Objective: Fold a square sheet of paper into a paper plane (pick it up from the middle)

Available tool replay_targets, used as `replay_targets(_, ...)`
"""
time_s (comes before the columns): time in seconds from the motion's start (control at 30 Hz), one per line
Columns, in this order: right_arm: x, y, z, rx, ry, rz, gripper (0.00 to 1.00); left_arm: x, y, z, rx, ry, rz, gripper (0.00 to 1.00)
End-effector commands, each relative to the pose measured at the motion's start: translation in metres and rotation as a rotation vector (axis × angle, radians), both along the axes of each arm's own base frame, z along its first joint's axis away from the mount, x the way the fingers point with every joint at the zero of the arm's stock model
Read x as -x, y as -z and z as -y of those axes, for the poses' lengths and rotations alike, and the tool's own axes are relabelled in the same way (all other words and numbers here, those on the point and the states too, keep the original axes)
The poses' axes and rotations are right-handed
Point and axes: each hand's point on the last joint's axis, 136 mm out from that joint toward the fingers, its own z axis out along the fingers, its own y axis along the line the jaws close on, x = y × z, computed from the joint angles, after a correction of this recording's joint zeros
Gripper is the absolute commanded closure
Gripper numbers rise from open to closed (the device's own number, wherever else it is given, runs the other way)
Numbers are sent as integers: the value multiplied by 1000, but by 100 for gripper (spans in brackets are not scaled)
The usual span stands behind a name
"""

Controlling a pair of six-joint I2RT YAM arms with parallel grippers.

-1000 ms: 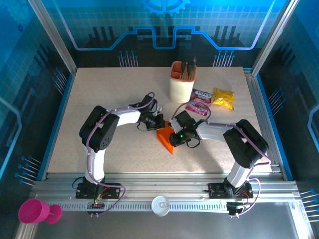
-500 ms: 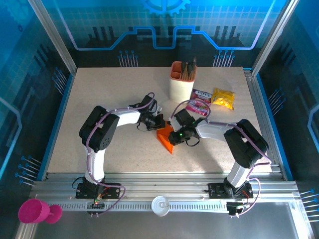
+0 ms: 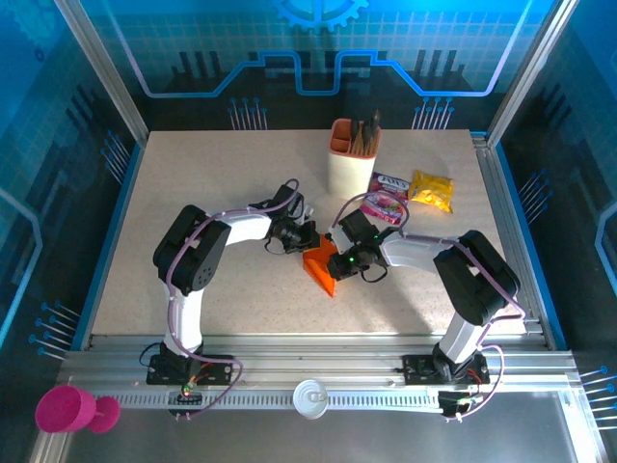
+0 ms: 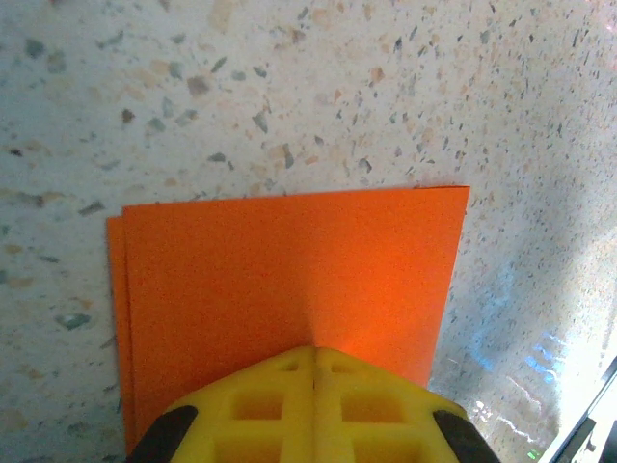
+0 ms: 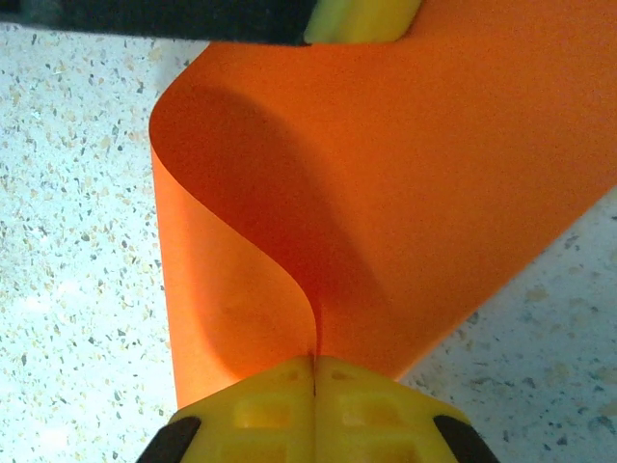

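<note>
- The square sheet of paper (image 4: 289, 280) is held between my two grippers, the right pinching it and the left pressing down on it, over the middle of the table (image 3: 212, 193).
- My left gripper (image 4: 314, 355) is pressed down on the folded sheet, in from its edges, and the yellow fingers meet with no gap.
- Ahead of those jaws the orange paper spreads out flat. A second layer peeks out along its left side, so it is doubled over.
- There it rests on the speckled top. My own fingers hide the strip they press on.
- My right gripper (image 5: 314, 365) is pressed closed on an edge of the paper.
- From that seam the sheet rises ahead of the jaws and rolls over to the left in a loose, shaded curl. I cannot make out how many layers are in the pinch.
- Beyond the curl, a yellow fingertip of my left gripper is cut off by the top of the right wrist view, beside a dark body.
- From above, the paper is a small orange wedge pointing toward the arm bases. Both sets of fingertips are hidden under the wrists.
- Past my jaws stands a pen cup (image 3: 351, 159).
- Behind my right gripper lie a pink packet (image 3: 384, 204) and a yellow packet (image 3: 431, 190), apart from the paper.
</note>
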Motion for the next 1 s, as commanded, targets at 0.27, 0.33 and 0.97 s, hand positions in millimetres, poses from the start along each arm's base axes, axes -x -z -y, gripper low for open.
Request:
replay_targets(0.27,-2,12,6,18,7,-24,100,21,20,-12,-60,16,-61,100)
replay_targets(0.33,-1,15,7,23,5,-31,100,21,19,-12,-57,17,-61,100)
replay_targets(0.97,11,30,17,53,10,-62,100,20,-65,-7,73,-24,99,100)
